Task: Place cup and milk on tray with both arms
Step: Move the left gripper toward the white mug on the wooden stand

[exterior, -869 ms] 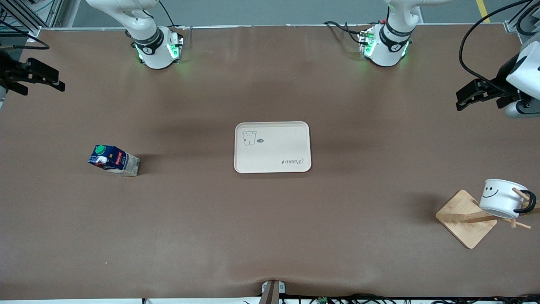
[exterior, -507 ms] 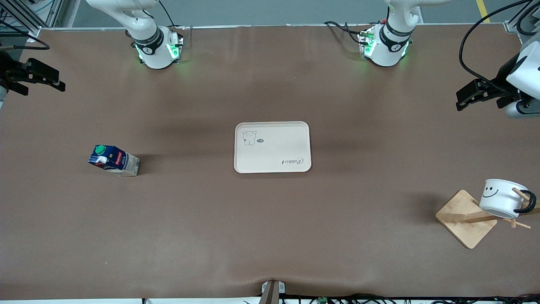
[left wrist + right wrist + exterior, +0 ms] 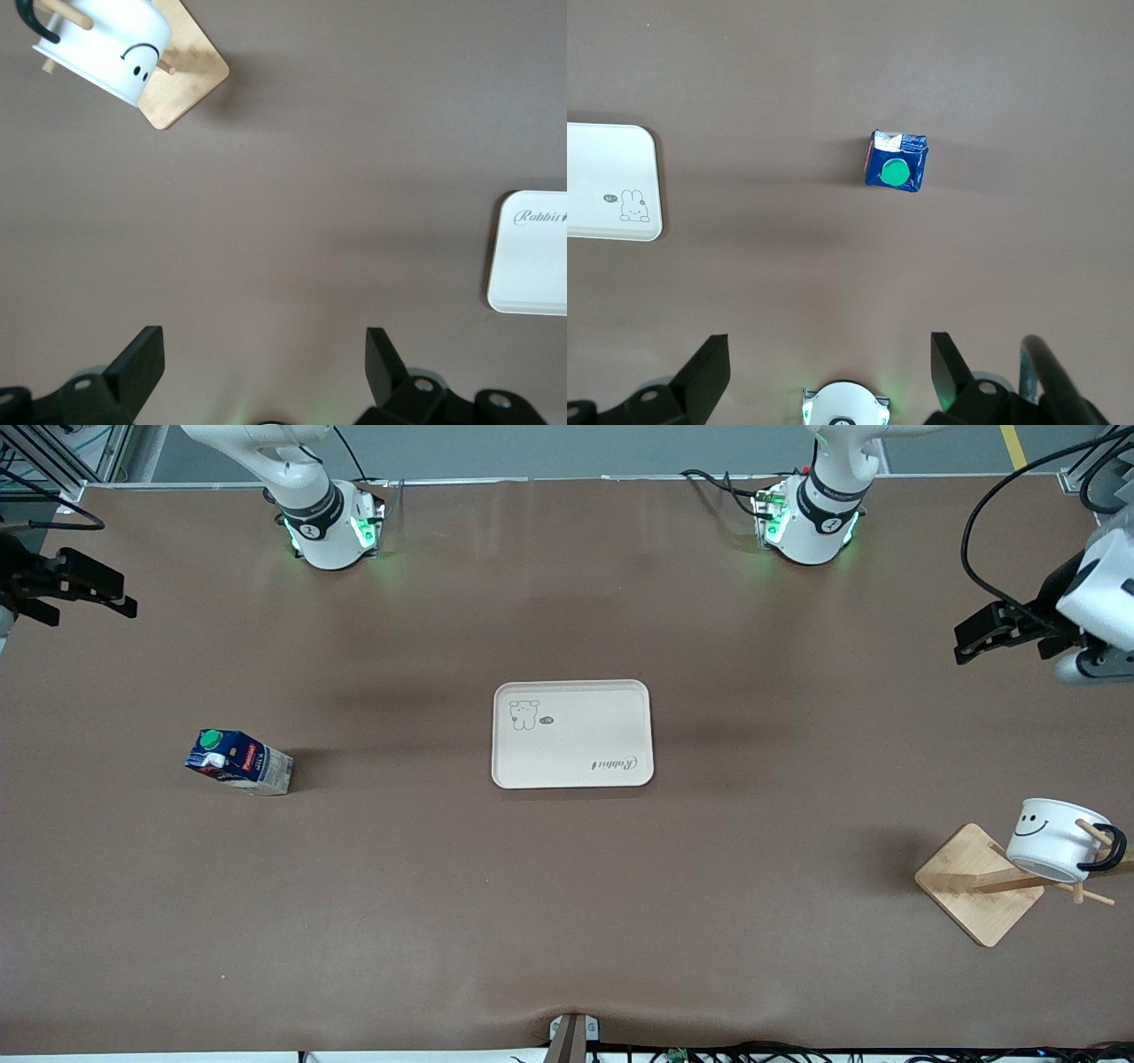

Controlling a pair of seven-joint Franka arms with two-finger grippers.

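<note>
The cream tray (image 3: 572,733) lies at the table's middle; its edge shows in both wrist views (image 3: 532,252) (image 3: 611,181). The dark blue milk carton (image 3: 237,762) with its green cap stands toward the right arm's end and shows in the right wrist view (image 3: 897,162). The white smiley cup (image 3: 1059,852) hangs on a peg of a wooden rack toward the left arm's end and shows in the left wrist view (image 3: 102,49). My left gripper (image 3: 974,638) (image 3: 264,363) is open and empty, high over bare table. My right gripper (image 3: 89,593) (image 3: 830,367) is open and empty, high over the table's end.
The wooden rack's square base (image 3: 974,881) (image 3: 190,80) stands on the brown table near the cup. The two arm bases (image 3: 328,527) (image 3: 811,518) stand along the table's edge farthest from the front camera. Cables run along the nearest edge.
The left arm's wrist has shifted slightly, with its gripper still open. The right gripper, cup, milk and tray have not visibly moved.
</note>
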